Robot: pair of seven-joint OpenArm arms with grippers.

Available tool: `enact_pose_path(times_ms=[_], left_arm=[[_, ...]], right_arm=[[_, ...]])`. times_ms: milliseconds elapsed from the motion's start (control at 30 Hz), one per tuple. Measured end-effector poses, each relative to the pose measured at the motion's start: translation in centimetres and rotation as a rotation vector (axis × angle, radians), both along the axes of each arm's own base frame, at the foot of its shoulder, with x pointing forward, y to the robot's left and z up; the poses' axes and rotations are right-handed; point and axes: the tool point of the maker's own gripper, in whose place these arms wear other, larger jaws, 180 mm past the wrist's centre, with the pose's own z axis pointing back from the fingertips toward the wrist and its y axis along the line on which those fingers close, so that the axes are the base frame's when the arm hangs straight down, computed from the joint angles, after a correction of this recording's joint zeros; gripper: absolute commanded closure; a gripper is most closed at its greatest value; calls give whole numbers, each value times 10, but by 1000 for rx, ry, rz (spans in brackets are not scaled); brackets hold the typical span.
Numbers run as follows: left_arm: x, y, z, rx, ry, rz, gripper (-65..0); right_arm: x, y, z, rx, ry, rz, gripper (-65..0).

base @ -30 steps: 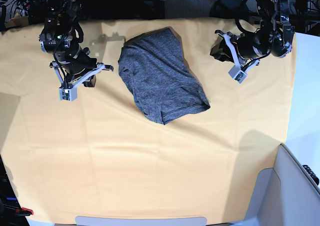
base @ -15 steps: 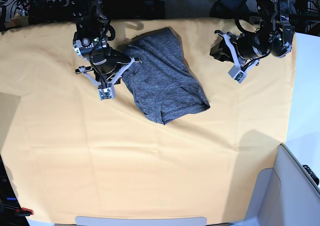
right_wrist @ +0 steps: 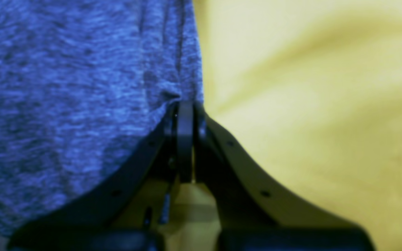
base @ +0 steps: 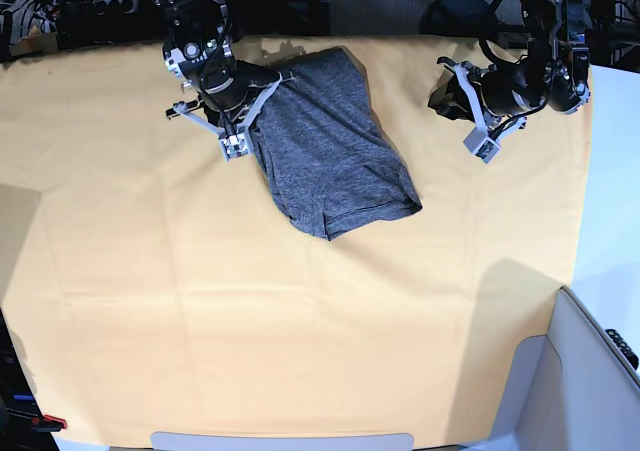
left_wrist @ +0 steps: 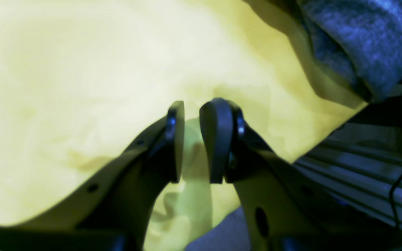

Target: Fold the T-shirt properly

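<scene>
Your right gripper (base: 236,141), at ten o'clock, has crossed the yellow cloth (base: 300,321) to the T-shirt (base: 330,151) lying centre-top, jaws pressed together at its hem. At two o'clock, your left gripper (base: 483,143) hovers slightly parted, holding nothing.

A plain yellow-orange cloth (base: 300,311) covers the desk almost edge to edge, lying mostly flat with soft creases and shallow ripples across it. A pale white surface (base: 610,191) borders its right side. At the lower right corner stands a light grey bin or panel (base: 585,381). Dark cables and equipment (base: 90,6) crowd the far edge behind the cloth.
</scene>
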Motion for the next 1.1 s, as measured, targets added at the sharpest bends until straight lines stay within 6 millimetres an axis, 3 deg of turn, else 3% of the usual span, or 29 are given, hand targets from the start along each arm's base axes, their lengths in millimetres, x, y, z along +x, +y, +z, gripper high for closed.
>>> enact_pose_path(times_ms=[167, 567, 700, 900, 1000, 1100], left_arm=[[0, 8, 0, 21, -13, 1, -123], [-4, 17, -7, 83, -4, -4, -123], [-4, 17, -7, 84, -4, -4, -123], [-4, 17, -7, 84, -4, -4, -123], [-4, 17, -7, 84, -4, -4, -123], [-1, 24, -4, 87, -14, 21, -123]], right_arm=[[-22, 23, 1, 40, 36, 64, 0], [-44, 15, 3, 1, 116, 108, 0], [-52, 25, 2, -12, 114, 165, 0], [-51, 25, 2, -12, 113, 163, 0], [-43, 12, 3, -6, 117, 118, 0], [-27, -21, 6, -39, 99, 17, 0]])
